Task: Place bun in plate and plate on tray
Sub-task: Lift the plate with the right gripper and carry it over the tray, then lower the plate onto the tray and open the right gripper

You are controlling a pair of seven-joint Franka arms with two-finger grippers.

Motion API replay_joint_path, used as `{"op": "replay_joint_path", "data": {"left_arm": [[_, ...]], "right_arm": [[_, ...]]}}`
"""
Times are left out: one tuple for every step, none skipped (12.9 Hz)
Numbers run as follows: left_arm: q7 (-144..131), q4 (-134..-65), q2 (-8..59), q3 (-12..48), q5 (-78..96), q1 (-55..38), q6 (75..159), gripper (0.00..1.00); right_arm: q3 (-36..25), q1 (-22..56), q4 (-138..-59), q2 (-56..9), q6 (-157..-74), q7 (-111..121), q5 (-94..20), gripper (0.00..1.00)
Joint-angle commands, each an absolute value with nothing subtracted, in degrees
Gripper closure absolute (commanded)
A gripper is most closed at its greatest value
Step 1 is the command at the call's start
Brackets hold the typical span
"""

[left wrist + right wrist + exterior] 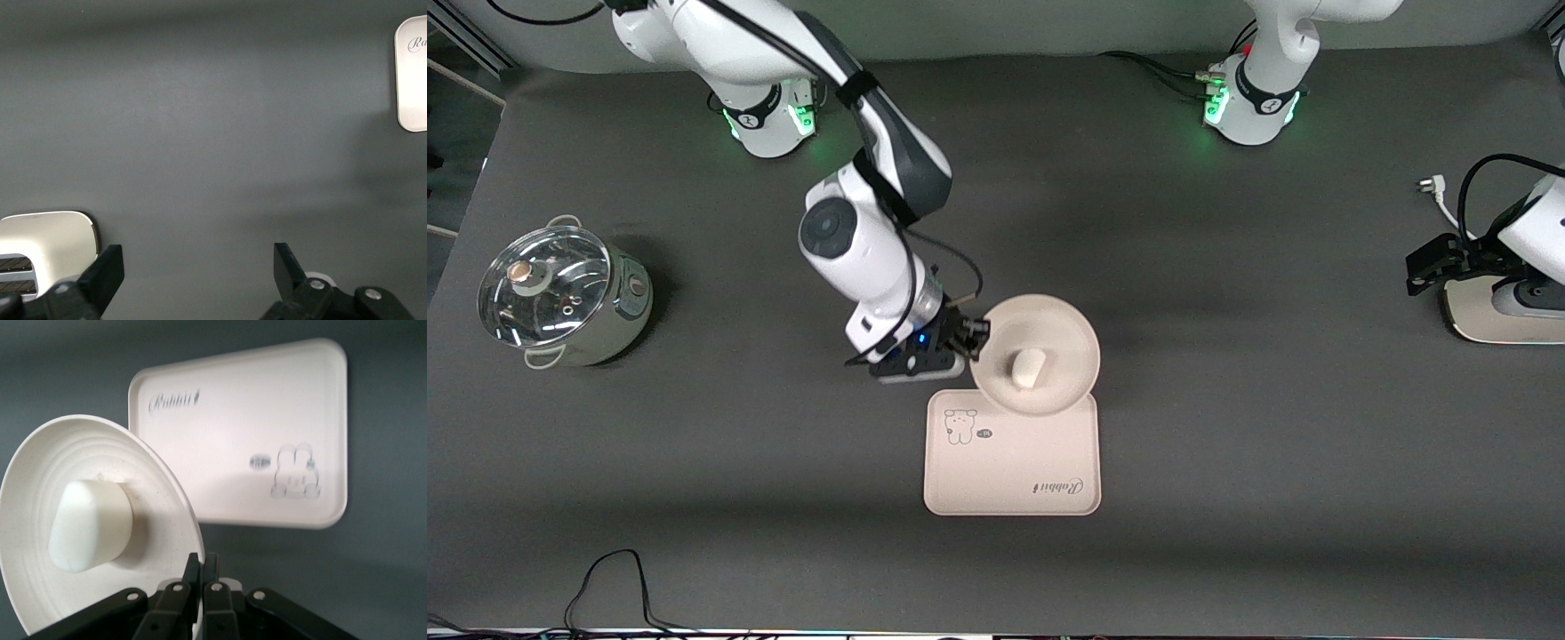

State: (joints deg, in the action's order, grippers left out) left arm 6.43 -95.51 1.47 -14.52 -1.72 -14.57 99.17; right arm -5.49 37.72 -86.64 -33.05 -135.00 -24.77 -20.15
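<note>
Dark grey table (1227, 373), tray (1009, 471) near middle, lidded steel pot (560, 298), seemingly a toaster (1494, 316) at edge

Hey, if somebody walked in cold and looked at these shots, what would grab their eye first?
Probably the right gripper, jaws shut on the rim of the plate, holding it lifted over the tray's edge with the bun lying in it. Next, the glass-lidded pot at the right arm's end of the table. The left gripper waits with open jaws at the other end.
</note>
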Motion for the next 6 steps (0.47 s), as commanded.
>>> {"op": "replay_joint_path", "data": {"left_arm": [[6.2,-95.8,0.8,-14.9,-2.0,-15.0,98.4,0.0],[6.2,-95.8,0.9,-14.9,-2.0,-14.9,97.9,0.0],[6.4,-95.7,0.8,-14.9,-2.0,-14.9,97.5,0.0],[6.3,-95.5,0.8,-14.9,-2.0,-14.9,96.4,0.0],[6.3,-95.4,0.8,-14.9,-2.1,-14.9,95.9,0.0],[6.2,-95.4,0.8,-14.9,-2.1,-14.9,95.9,0.0]], "right_arm": [[-4.7,34.2,-68.6,-44.1,-128.8,-23.4,-21.5,0.98],[-4.6,33.2,-65.0,-46.3,-128.2,-23.5,-22.5,0.98],[-4.4,32.5,-63.0,-47.9,-128.1,-23.4,-25.3,0.98],[-4.4,32.3,-61.8,-49.5,-128.6,-23.4,-26.4,0.97],[-4.4,32.3,-61.3,-51.0,-128.9,-23.4,-26.4,0.98],[-4.4,32.1,-61.3,-52.5,-130.7,-23.4,-26.4,0.98]]}}
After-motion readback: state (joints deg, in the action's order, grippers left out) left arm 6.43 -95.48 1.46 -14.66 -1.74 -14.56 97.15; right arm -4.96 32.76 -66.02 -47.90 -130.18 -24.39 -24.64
